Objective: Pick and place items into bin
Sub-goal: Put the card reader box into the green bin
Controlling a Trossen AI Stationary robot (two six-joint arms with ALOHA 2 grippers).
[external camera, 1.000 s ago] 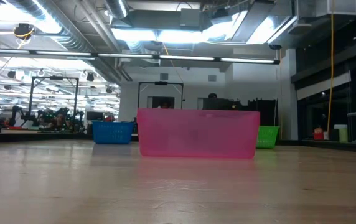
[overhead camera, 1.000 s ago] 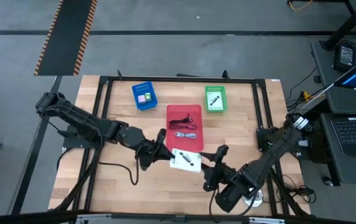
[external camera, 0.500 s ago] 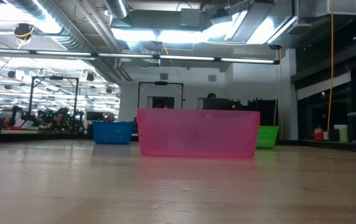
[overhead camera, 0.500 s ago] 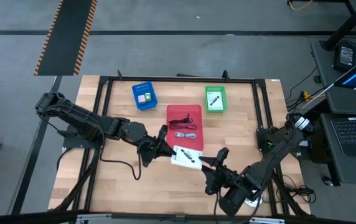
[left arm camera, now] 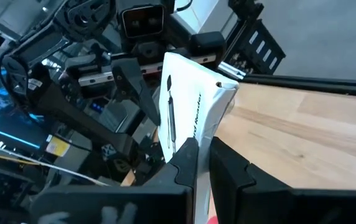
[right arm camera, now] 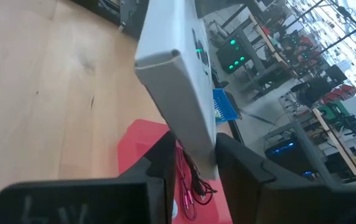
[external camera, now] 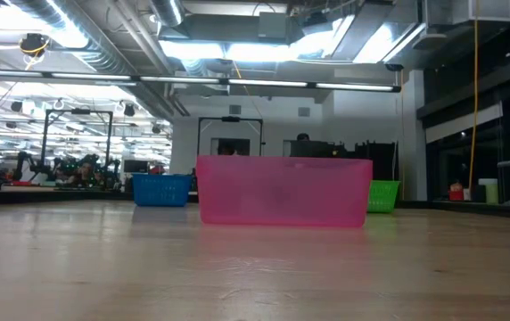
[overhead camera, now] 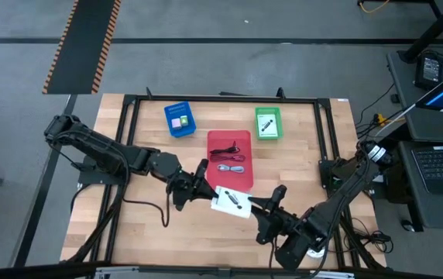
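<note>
Possible handover: your left gripper point(overhead camera: 203, 191) is clamping the card point(overhead camera: 231, 201), right gripper point(overhead camera: 262, 204) fingers point(right arm camera: 165, 155) around its other edge, not clearly closed; which lets go next is unclear

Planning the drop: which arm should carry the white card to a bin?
Hard to say which. The left gripper is shut on the white card; the right gripper straddles its other edge, jaws not clearly closed, and whether it is taking over can't be told.

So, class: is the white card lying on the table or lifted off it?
Lifted: the white card is held between the left gripper and right gripper, tilted above the table.
</note>
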